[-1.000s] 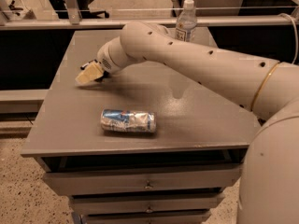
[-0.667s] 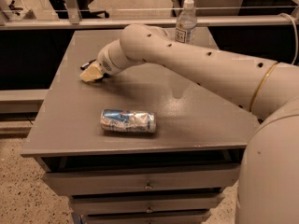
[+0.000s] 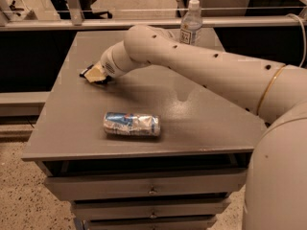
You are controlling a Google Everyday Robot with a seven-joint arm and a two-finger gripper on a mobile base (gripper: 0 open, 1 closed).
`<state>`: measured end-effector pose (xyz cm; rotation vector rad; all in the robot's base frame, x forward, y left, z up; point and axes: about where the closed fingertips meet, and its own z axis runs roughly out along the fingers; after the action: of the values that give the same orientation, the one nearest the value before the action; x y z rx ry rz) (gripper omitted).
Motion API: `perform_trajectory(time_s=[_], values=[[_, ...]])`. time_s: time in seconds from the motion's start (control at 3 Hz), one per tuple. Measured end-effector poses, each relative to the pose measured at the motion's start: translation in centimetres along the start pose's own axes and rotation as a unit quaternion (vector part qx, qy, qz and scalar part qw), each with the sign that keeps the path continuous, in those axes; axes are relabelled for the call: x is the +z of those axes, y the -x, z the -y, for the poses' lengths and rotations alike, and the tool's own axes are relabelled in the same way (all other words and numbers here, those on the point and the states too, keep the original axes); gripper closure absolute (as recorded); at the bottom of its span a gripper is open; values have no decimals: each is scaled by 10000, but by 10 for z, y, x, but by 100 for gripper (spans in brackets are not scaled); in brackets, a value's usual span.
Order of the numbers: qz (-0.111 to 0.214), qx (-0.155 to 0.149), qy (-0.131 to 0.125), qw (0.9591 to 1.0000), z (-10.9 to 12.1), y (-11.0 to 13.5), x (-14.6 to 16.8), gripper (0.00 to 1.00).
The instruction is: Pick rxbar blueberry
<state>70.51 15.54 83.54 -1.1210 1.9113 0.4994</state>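
My gripper [image 3: 96, 74] is at the end of the cream arm, low over the left part of the grey table [image 3: 201, 123]. A small dark flat piece, the rxbar blueberry [image 3: 86, 72], shows at the gripper's left edge, and the rest of it is hidden under the gripper. The gripper is on or just above the bar. I cannot tell whether it has hold of it.
A crushed silver-and-blue can [image 3: 131, 124] lies on its side near the table's front edge. A clear plastic water bottle [image 3: 191, 24] stands at the far edge, behind my arm. Drawers sit under the tabletop. A rail runs behind the table.
The gripper has shifted very slightly to the right over the bar. The can and the bottle have not moved.
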Motion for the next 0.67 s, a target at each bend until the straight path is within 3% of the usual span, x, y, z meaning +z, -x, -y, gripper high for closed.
perform_trajectory(time_s=[0.33,0.67], values=[[47,-61,266,9996,-6,10,-8,100],[295,-246,556,9977,-5,34,-37,100]])
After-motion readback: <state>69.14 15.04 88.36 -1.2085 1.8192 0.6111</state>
